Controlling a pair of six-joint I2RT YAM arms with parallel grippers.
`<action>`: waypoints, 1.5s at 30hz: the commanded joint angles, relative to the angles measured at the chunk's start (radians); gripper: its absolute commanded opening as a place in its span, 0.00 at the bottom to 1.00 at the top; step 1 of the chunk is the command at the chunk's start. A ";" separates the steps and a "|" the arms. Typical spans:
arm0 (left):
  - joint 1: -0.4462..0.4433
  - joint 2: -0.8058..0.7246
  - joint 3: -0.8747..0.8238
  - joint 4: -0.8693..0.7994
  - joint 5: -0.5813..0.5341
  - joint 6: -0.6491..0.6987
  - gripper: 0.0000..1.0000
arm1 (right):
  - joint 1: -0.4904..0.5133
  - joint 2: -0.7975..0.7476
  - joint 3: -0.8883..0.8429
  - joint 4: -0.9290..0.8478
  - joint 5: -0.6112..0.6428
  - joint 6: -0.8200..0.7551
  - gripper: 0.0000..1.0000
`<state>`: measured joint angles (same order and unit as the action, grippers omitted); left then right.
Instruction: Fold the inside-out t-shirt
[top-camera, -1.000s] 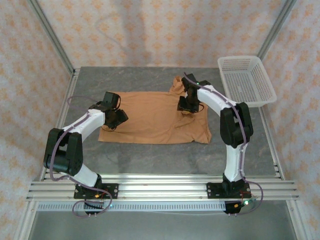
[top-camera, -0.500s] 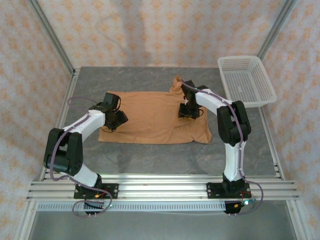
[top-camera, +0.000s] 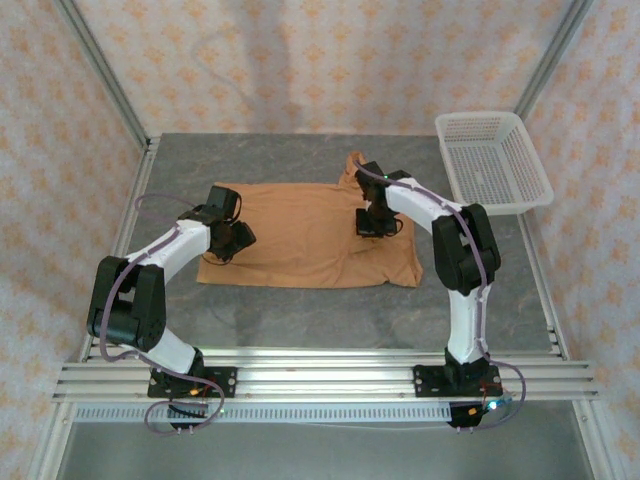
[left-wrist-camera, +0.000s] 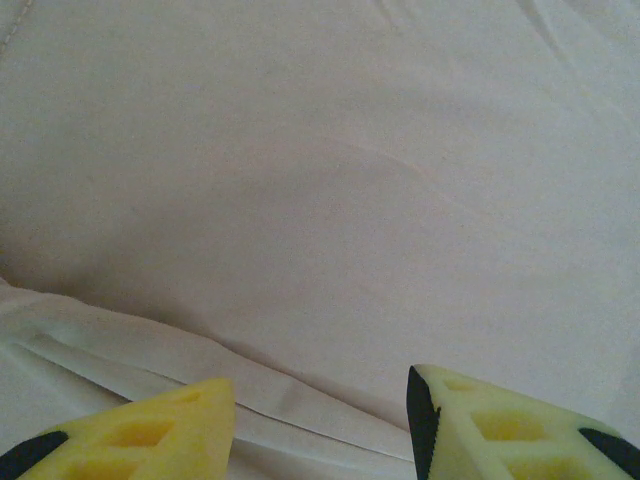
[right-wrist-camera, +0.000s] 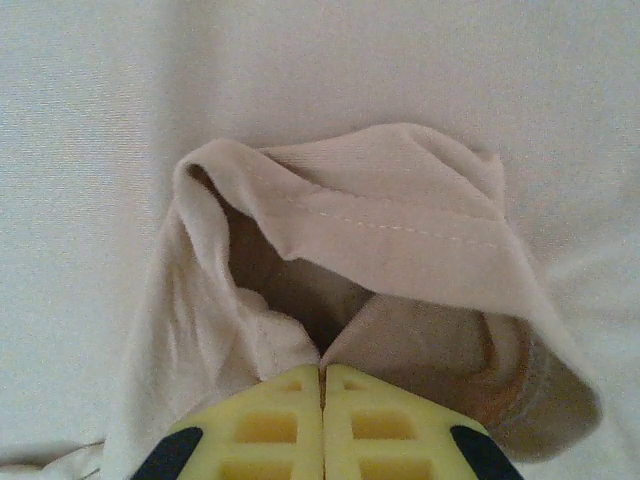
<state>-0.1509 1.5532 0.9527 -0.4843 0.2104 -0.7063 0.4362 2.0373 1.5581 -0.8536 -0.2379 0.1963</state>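
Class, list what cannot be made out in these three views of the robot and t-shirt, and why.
Top view: over the orange-tan cloth t-shirt, the jaws of the right gripper are hidden under its own wrist.
Left wrist view: the bottom edge cuts off the yellow jaws of the left gripper; contact with the cloth is unclear.
Right wrist view: the shut jaws hide how much fold they pinch.
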 joint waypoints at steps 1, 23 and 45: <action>-0.003 -0.008 -0.009 -0.001 0.003 0.007 0.50 | 0.016 -0.060 0.036 -0.073 0.090 -0.021 0.03; -0.006 0.000 -0.014 0.001 0.008 0.008 0.50 | 0.076 0.040 0.257 -0.149 0.227 -0.038 0.10; -0.008 0.009 -0.002 -0.002 0.006 0.013 0.50 | 0.066 0.127 0.247 -0.117 0.195 -0.056 0.00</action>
<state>-0.1509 1.5578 0.9466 -0.4839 0.2283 -0.7063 0.5049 2.1777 1.7824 -0.9649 -0.0494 0.1341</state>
